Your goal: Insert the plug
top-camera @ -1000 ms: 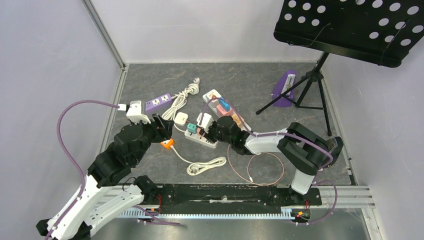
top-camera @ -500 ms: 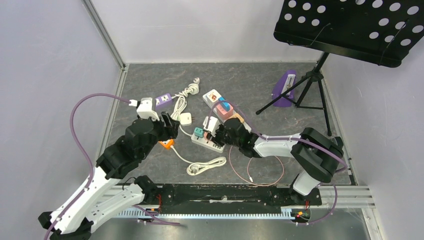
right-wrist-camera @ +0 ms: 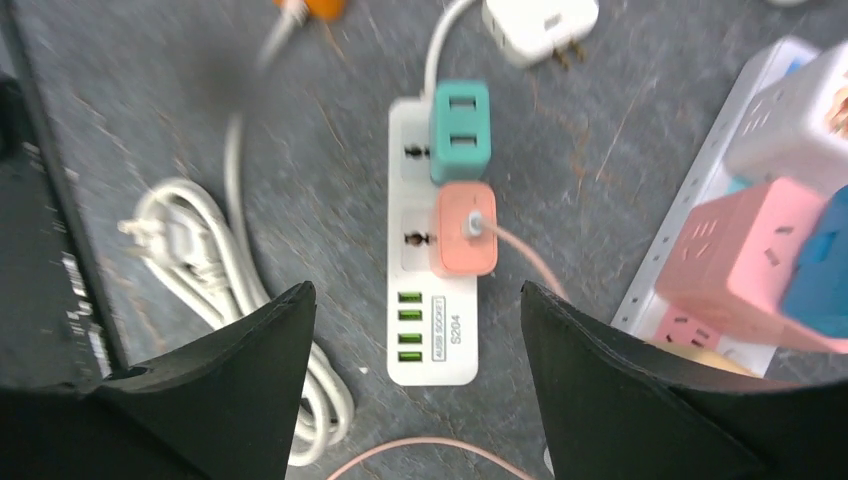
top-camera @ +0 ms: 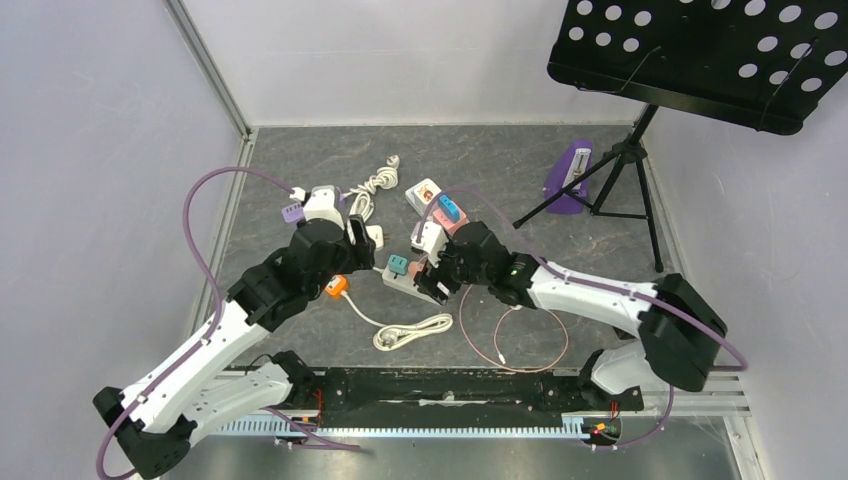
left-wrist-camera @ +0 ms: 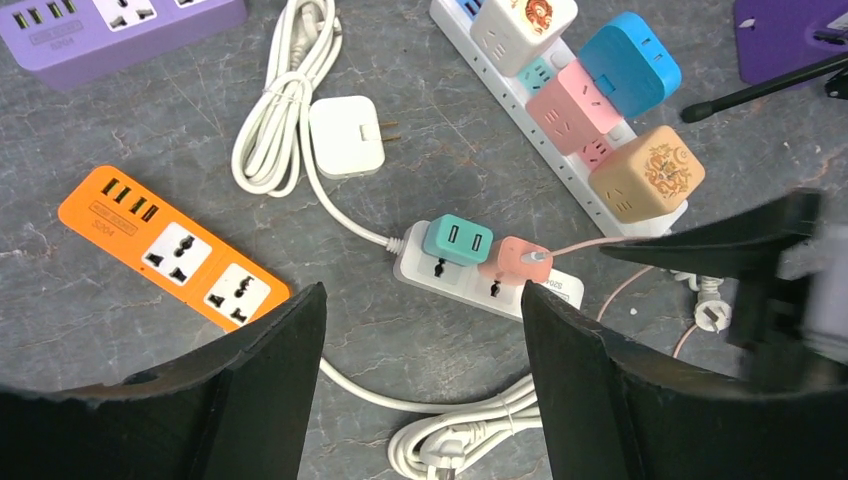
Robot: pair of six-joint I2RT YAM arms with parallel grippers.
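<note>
On the table (top-camera: 560, 180), the right gripper (right-wrist-camera: 415, 295), pinched narrow down at the strip (right-wrist-camera: 432, 340) 1 second before, had spread wide and lifted back, holding nothing. The left gripper (left-wrist-camera: 422, 295) hung higher up, to the left of the strip, also wide and empty. The plug (right-wrist-camera: 465, 228) sat in the strip's 2nd socket, touching the teal adapter (right-wrist-camera: 460, 130). With the plug let go and standing alone, insertion looked done.

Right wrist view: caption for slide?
Open right gripper above white power strip with teal plug and pink plug seated.
</note>
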